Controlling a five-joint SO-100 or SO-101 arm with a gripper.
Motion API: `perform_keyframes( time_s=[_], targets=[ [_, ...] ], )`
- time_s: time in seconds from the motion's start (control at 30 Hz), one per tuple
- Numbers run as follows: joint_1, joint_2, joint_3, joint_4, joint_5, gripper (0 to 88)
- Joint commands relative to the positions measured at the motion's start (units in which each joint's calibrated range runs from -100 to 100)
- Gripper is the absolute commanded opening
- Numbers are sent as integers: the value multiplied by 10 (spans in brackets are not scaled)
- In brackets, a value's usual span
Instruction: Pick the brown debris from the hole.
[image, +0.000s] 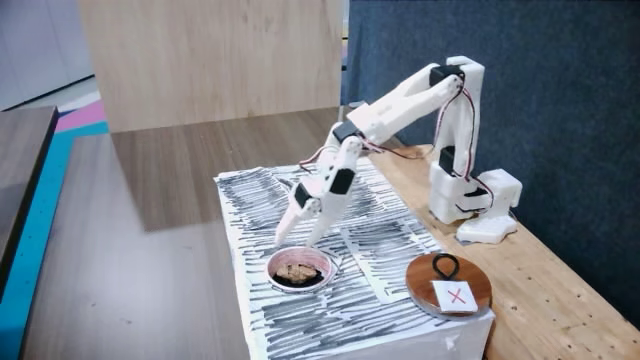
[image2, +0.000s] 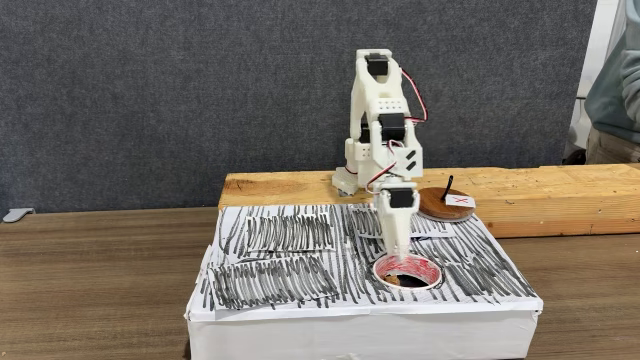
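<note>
Gripper (image: 297, 238) white plastic, angled down just above hole (image: 325, 277), tips at its far rim; fingers parted. Brown debris (image: 297, 269) lumpy, wrinkled, tan, sits inside hole, not grasped. Hole round, dark, pale pinkish rim, in white box top (image2: 290, 262) covered with black-streaked paper. Wooden disc (image: 472, 283) round, with black ring, white card bearing red X, on box corner. Plank (image2: 540, 190) pale wood under arm base.
</note>
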Motion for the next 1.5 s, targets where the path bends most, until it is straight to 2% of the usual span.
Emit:
perform_keyframes(
  time_s=[0.0,0.4,0.7,0.9,1.0,1.23,1.47],
  targets=[
    [-11,7,-31,-5,-1,237],
    [6,116,-40,-8,0,237],
    [5,245,-69,-110,2,237],
    [8,273,-94,-105,2,237],
    [19,265,-90,-104,-1,237],
    [105,232,-94,-104,2,237],
    [106,105,-89,-90,2,237]
  ],
)
